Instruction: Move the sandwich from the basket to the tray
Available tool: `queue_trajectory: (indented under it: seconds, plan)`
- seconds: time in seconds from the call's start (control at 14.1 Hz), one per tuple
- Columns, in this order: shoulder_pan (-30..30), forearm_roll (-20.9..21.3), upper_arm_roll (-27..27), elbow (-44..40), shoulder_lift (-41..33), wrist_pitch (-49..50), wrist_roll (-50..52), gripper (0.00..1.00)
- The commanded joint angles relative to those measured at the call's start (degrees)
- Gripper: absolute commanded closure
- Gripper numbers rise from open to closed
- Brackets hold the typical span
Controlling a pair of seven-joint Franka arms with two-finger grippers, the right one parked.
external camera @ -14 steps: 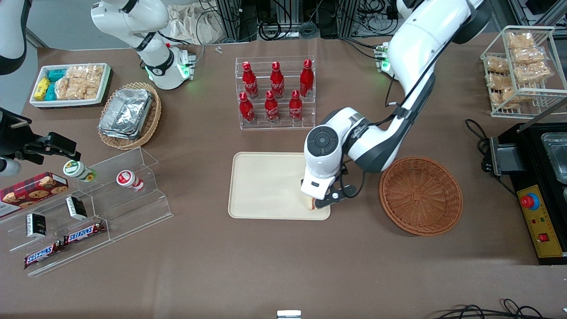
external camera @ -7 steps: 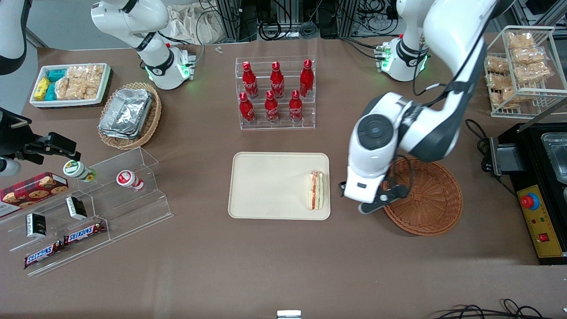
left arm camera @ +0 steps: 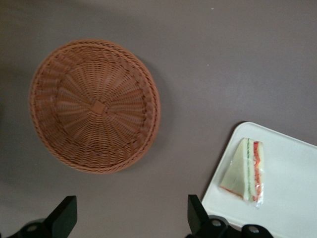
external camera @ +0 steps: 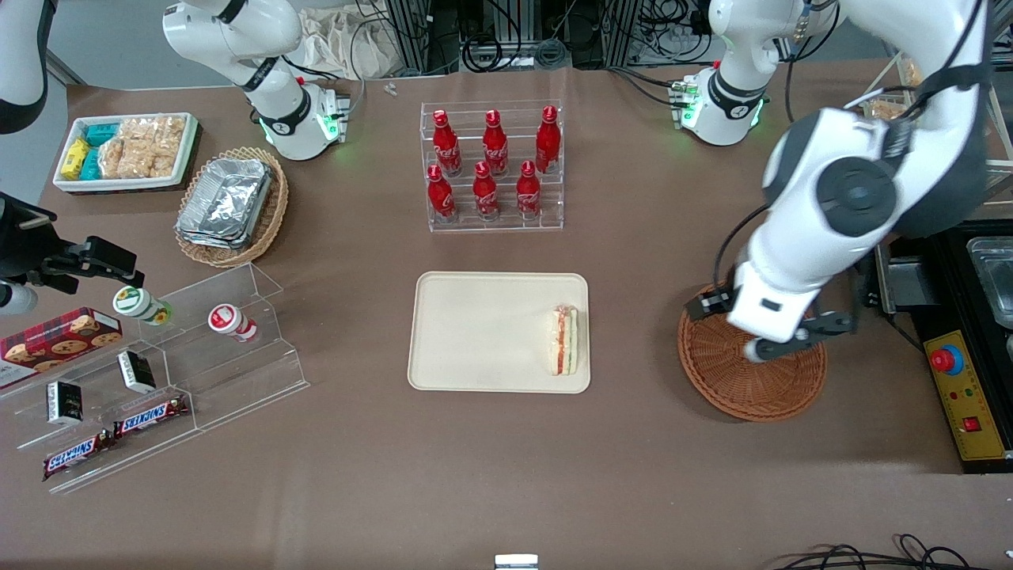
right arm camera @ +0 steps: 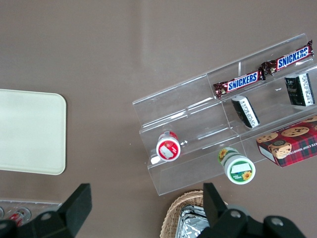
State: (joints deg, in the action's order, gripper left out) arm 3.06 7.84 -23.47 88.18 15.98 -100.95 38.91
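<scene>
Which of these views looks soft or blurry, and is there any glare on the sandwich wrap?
Front view: even lighting, sharp; sandwich on the tray shows no glare; the end effector hangs above the basket. Left wrist view: slightly soft, basket weave still readable, faint sheen on the wrap, end effector open.

SNICKERS showing on two candy bars (right arm camera: 259,69), upper right of right wrist frame; same bars (external camera: 115,434) sitting lower left in front view. Red bottles' (external camera: 493,161) script not reading clearly.
</scene>
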Motion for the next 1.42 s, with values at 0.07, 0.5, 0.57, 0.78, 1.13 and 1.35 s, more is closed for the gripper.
queue_trajectory:
  seconds: [0.07, 0.5, 0.57, 0.78, 1.13, 1.35]
  plan:
    - [2.8, -1.7, -0.1, 2.3, -2.9, 1.3, -5.2, 0.00]
    - [-2.5, -7.4, 14.0, 5.9, -7.9, 3.2, -22.5, 0.00]
    - [-3.2, -7.5, 15.5, 7.8, -8.9, 2.3, -23.2, 0.00]
    - [-4.9, -7.5, 18.2, 16.1, -14.0, -4.2, -26.1, 0.00]
    - [-5.9, -7.9, 21.1, 14.5, -13.0, -2.3, -31.5, 0.00]
    - [-6.0, -7.9, 21.0, 7.6, -8.6, 2.6, -36.6, 0.00]
